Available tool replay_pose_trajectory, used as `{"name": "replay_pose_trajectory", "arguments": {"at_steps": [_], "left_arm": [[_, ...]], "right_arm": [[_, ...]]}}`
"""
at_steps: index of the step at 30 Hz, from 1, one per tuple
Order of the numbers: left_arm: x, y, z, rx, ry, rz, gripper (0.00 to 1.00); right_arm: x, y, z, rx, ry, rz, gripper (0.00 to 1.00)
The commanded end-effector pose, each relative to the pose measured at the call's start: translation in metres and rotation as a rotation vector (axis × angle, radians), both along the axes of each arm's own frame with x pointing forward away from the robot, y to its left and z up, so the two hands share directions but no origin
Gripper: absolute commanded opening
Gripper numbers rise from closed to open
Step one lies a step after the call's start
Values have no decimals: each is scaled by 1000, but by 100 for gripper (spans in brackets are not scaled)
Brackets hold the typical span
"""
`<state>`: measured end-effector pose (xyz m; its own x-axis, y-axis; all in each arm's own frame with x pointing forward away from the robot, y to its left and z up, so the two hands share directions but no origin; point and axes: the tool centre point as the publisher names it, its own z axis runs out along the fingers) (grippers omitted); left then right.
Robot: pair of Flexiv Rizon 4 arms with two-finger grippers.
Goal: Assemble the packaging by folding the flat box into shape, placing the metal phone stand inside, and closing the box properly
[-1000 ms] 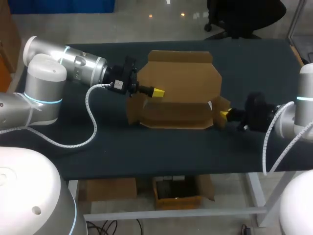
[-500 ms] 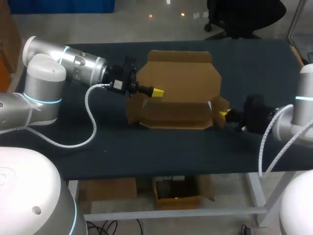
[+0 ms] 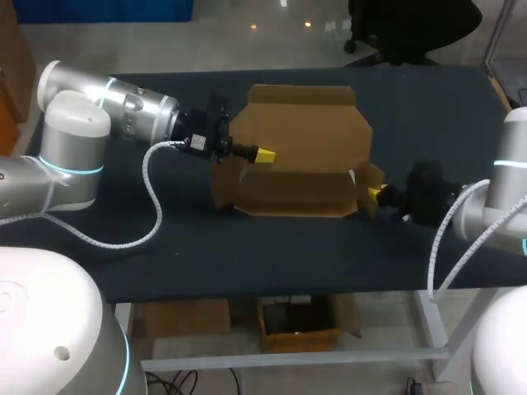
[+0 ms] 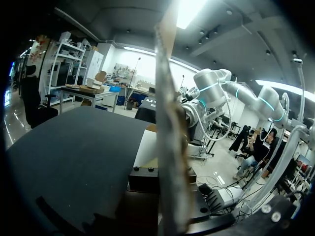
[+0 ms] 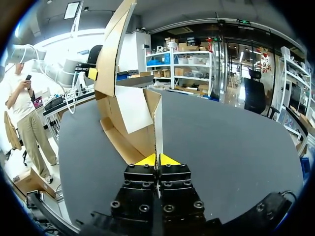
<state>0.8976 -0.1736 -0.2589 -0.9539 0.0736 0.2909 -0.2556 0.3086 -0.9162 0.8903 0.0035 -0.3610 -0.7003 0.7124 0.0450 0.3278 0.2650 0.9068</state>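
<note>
The brown cardboard box (image 3: pixel 300 140) stands half folded in the middle of the dark table, its wide lid panel raised at the back. My left gripper (image 3: pixel 265 155) is shut on the left edge of the box's raised lid panel; in the left wrist view that cardboard edge (image 4: pixel 170 123) runs straight up out of the gripper (image 4: pixel 160 184). My right gripper (image 3: pixel 376 193) is shut on the box's right side flap (image 5: pixel 158 120), pinched between its yellow tips (image 5: pixel 157 160). The left gripper's yellow tip (image 5: pixel 92 73) shows beyond the lid in the right wrist view. No metal phone stand is in view.
The dark table (image 3: pixel 247 255) stretches bare in front of the box and to its right (image 5: pixel 236 142). A white cable (image 3: pixel 155 206) from my left arm loops over the table's left part.
My right arm has edged slightly left toward the box, keeping hold of the side flap. The left arm and the box's lid have stayed put.
</note>
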Motion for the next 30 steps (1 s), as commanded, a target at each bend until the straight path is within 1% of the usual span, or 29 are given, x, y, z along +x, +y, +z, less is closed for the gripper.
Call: {"name": "replay_pose_trajectory", "arguments": {"at_steps": [1,6,11,18,30], "left_arm": [[0,-3,-5,1,0,-4,0],[0,-3,-5,1,0,-4,0],[0,-3,-5,1,0,-4,0],[0,-3,-5,1,0,-4,0],[0,-3,-5,1,0,-4,0]], "right_arm": [[-3,11,-1,-13,-14,-40,0],[-4,13,-1,-33,-28,-97,0],[-5,14,-1,-45,-34,-131,0],[-8,10,-5,-6,-40,-181,0],[-10,4,-7,34,-39,-230,0]]}}
